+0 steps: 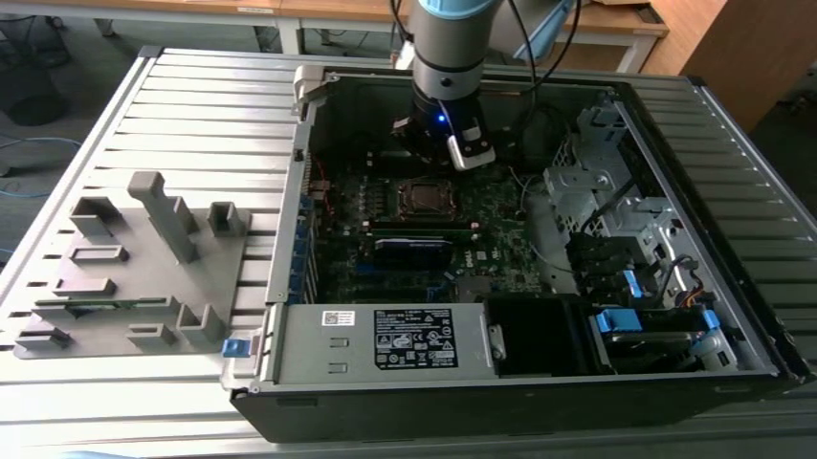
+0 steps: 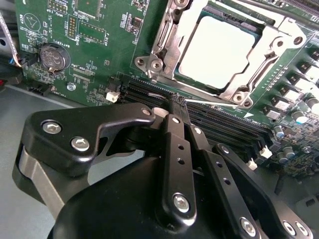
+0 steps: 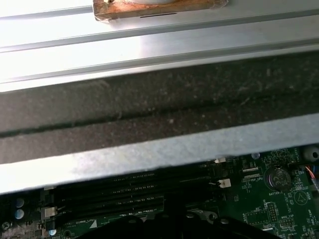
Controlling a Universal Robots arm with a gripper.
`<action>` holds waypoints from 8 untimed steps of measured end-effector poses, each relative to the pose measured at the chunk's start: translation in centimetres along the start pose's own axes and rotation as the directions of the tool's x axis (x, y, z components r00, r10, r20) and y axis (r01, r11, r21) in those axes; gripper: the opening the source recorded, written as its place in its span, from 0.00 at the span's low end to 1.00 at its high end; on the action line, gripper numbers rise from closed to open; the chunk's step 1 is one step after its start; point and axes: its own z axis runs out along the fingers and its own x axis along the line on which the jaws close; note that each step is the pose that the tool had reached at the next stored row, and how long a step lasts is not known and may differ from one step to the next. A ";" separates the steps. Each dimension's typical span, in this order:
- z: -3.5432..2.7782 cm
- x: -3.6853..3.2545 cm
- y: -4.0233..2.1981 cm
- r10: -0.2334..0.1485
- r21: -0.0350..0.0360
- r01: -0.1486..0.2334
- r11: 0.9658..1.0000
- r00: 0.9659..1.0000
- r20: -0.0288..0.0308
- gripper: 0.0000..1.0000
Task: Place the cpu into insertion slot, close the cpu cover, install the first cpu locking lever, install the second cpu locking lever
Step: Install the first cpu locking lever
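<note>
Two of four steps look done: cpu seated, cover down, levers open to question.

The cpu (image 2: 219,50) lies flat in the insertion slot (image 1: 401,197). Its pale grey top shows through the window of the cpu cover (image 2: 168,47), which lies down over it. A thin silver lever rod (image 2: 217,103) runs along the socket's near edge. The gripper (image 2: 178,102) hangs just beside that edge, over the memory slots (image 2: 219,122), with its jaws pressed together at the tips. The tips meet the rod's end, and whether they pinch it or only touch it cannot be told. Judgement: neither lever reads as clearly latched, so both locking steps remain. Room is tight, with the case wall (image 3: 149,154) close by and cables (image 1: 537,143) on the exterior view's right. Bare motherboard (image 2: 99,30) lies open beside the socket.
</note>
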 end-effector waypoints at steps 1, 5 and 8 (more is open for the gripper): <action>0.00 0.03 0.00 0.000 -0.001 0.000 1.000 1.000 0.002 0.10; 0.00 0.19 -0.02 0.002 -0.003 -0.002 1.000 1.000 0.011 0.10; 0.00 0.30 -0.04 0.008 -0.004 -0.008 1.000 1.000 0.016 0.10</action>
